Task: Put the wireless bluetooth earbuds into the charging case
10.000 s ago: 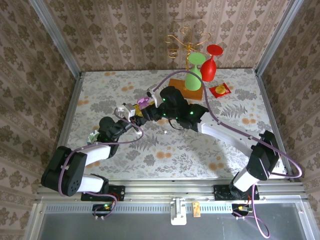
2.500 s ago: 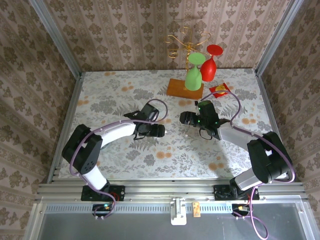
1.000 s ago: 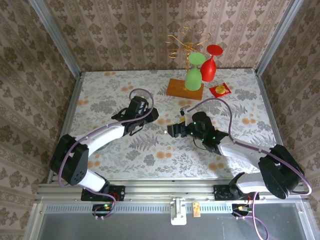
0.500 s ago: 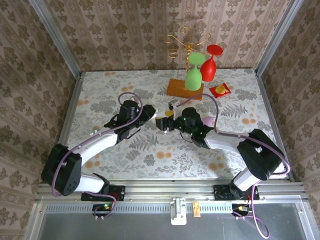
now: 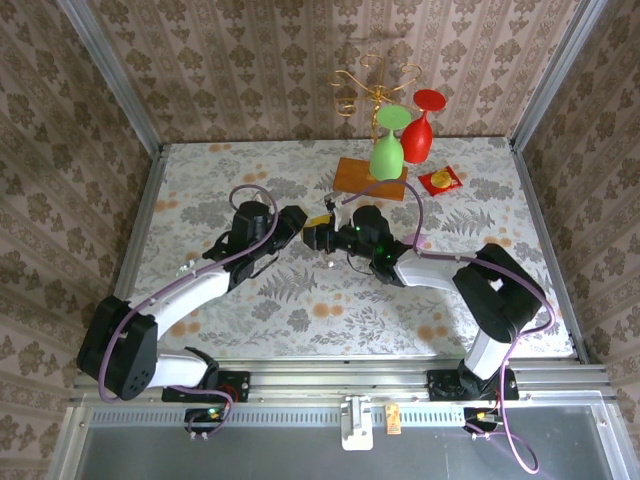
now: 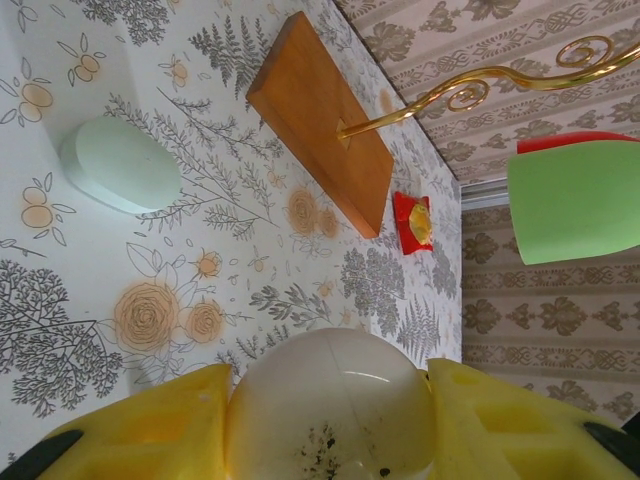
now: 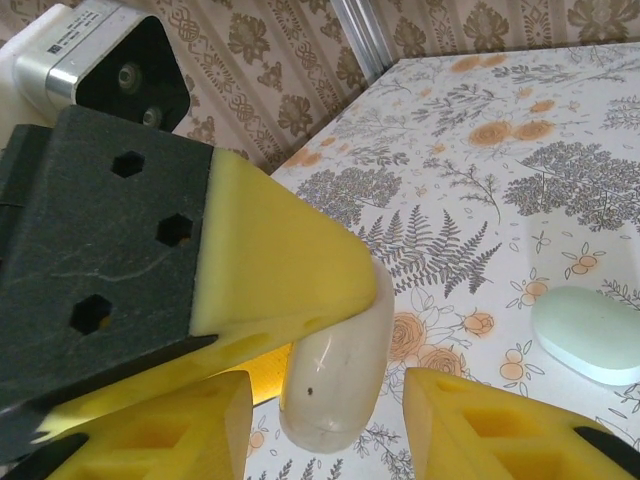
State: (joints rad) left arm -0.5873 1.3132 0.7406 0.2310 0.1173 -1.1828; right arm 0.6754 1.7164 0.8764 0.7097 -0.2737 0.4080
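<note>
A white oval charging case [image 6: 330, 410] is clamped between the yellow fingers [image 6: 150, 430] of my left gripper [image 5: 298, 224], which is shut on it above the table's middle. Seen from the right wrist, the same white case [image 7: 335, 370] hangs under a left finger [image 7: 270, 250]. My right gripper [image 7: 325, 435] stands open around the case's lower end, a gap on each side. A pale green oval case [image 6: 120, 165] lies shut on the table; the right wrist view shows this green case [image 7: 590, 335] too. I cannot make out any earbuds for certain.
A wooden base [image 5: 370, 176] with a gold wire rack [image 5: 375, 80] holds a green glass [image 5: 388, 145] and a red glass [image 5: 420, 125] at the back. A red packet [image 5: 440, 180] lies to its right. Patterned walls enclose the table.
The right gripper has moved a little left to meet the left gripper. The left gripper drew back a little, still holding the white case.
</note>
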